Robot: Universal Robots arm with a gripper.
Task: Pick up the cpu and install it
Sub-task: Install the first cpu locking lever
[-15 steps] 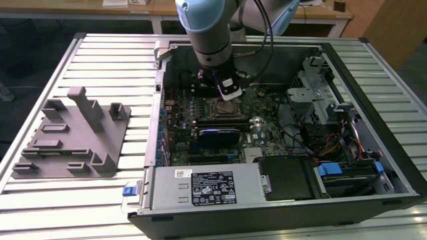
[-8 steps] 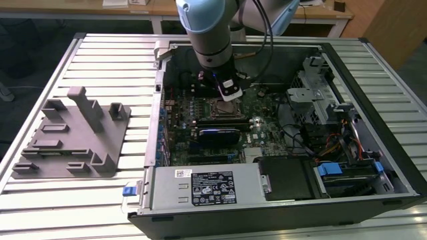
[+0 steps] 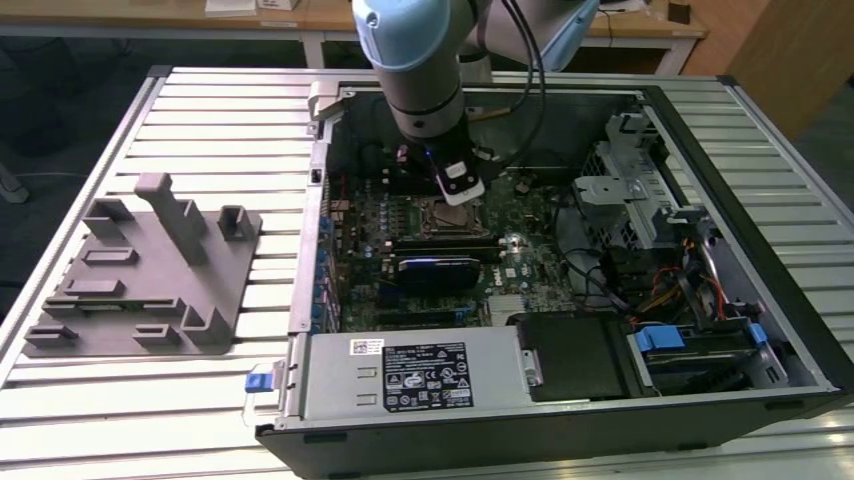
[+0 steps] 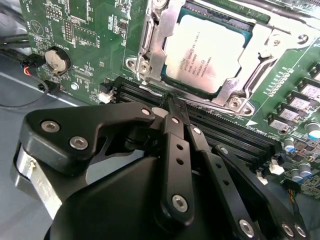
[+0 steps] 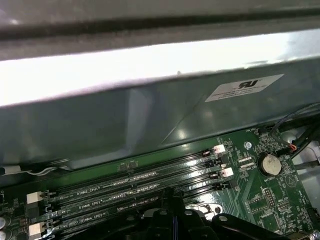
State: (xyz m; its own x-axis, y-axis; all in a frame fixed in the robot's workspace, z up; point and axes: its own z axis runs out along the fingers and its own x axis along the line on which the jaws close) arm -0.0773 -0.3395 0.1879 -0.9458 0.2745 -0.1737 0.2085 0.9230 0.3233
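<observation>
The silvery-grey square cpu (image 4: 206,52) already sits in its metal-framed socket (image 4: 150,60). The black gripper (image 4: 175,107) hovers just beside it, fingers pinched together, holding nothing. Any sideways drift could scrape the black memory slots (image 4: 240,132).

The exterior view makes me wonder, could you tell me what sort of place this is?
Probably a robotics lab or test bench for computer assembly. An open computer case lies on a slatted metal table, a grey fixture block sits beside it, and the end effector is over the motherboard near the cpu in its socket.
</observation>
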